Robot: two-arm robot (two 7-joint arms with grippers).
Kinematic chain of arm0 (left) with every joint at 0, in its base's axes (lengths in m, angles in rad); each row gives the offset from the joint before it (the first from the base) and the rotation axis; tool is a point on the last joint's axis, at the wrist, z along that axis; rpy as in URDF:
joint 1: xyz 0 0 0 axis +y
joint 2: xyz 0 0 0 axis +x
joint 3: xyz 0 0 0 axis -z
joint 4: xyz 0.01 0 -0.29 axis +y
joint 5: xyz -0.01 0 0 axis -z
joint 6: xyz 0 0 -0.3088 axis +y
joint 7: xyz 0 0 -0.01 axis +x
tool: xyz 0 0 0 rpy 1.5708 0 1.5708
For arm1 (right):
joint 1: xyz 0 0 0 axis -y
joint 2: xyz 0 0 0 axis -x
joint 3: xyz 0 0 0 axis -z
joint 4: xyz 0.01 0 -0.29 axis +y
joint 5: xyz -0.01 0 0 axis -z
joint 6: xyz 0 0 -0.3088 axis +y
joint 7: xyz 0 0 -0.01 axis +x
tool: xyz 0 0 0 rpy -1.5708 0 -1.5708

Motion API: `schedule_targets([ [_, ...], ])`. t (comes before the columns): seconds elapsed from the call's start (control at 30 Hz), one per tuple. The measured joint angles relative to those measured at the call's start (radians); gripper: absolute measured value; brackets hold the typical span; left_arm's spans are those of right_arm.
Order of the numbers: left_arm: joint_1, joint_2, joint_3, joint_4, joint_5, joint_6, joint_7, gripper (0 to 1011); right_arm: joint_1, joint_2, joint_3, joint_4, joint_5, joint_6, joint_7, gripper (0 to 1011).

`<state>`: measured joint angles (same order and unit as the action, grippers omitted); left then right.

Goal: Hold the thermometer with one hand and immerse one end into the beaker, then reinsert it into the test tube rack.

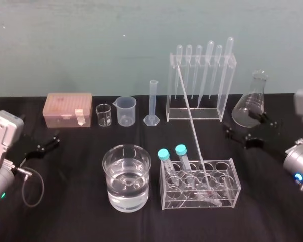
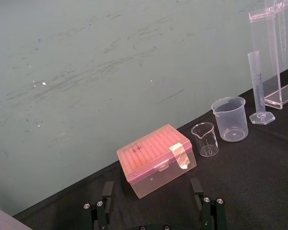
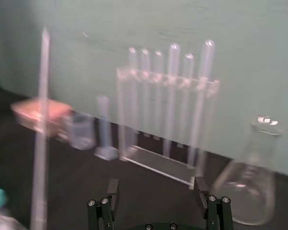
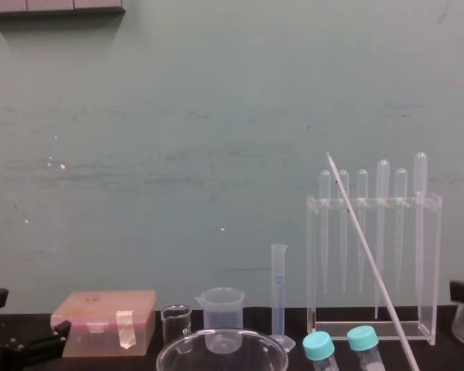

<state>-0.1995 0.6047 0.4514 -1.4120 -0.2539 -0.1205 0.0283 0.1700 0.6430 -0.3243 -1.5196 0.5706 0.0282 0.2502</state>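
Over black cloth, L pincer idle, R pincer moving; teal wall behind.

pipettes 6 | beakers 3 | capped tubes 2 | racks 2 | thermometer 1 | cylinder 1 | flask 1 | pink box 1

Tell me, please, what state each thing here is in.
thermometer: tilted, lower end in the test tube rack
large beaker: upright, part-filled with clear liquid
two tubes: capped, in rack
pink box: lid shut
left gripper: jaws open, empty
right gripper: jaws open, empty
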Motion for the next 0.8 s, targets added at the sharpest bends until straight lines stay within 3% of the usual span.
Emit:
schedule_targets([
  [0.03, 0.000, 0.000, 0.000, 0.000, 0.000, 0.000, 0.000, 1008, -0.004, 0.004, 0.010, -0.010, 0.022, 0.014, 0.017, 1003],
  [0.07, 0.000, 0.000, 0.000, 0.000, 0.000, 0.000, 0.000, 1008, -0.011, 0.011, 0.033, -0.038, 0.081, 0.053, 0.061, 1003],
  [0.1, 0.000, 0.000, 0.000, 0.000, 0.000, 0.000, 0.000, 1008, -0.011, 0.011, 0.033, -0.038, 0.081, 0.053, 0.061, 1003],
  [0.13, 0.000, 0.000, 0.000, 0.000, 0.000, 0.000, 0.000, 1008, -0.019, 0.023, 0.062, -0.076, 0.154, 0.110, 0.116, 1003],
  [0.17, 0.000, 0.000, 0.000, 0.000, 0.000, 0.000, 0.000, 1008, -0.019, 0.023, 0.062, -0.076, 0.154, 0.110, 0.116, 1003],
  [0.27, 0.000, 0.000, 0.000, 0.000, 0.000, 0.000, 0.000, 1008, -0.017, 0.047, 0.083, -0.127, 0.242, 0.183, 0.180, 1002],
  [0.4, 0.000, 0.000, 0.000, 0.000, 0.000, 0.000, 0.000, 1008, 0.006, 0.064, 0.077, -0.161, 0.291, 0.224, 0.224, 1003],
  [0.57, 0.000, 0.000, 0.000, 0.000, 0.000, 0.000, 0.000, 1008, 0.067, 0.055, 0.034, -0.158, 0.298, 0.256, 0.234, 1003],
  [0.8, 0.000, 0.000, 0.000, 0.000, 0.000, 0.000, 0.000, 1008, 0.194, 0.003, -0.058, -0.093, 0.256, 0.316, 0.177, 1003],
])
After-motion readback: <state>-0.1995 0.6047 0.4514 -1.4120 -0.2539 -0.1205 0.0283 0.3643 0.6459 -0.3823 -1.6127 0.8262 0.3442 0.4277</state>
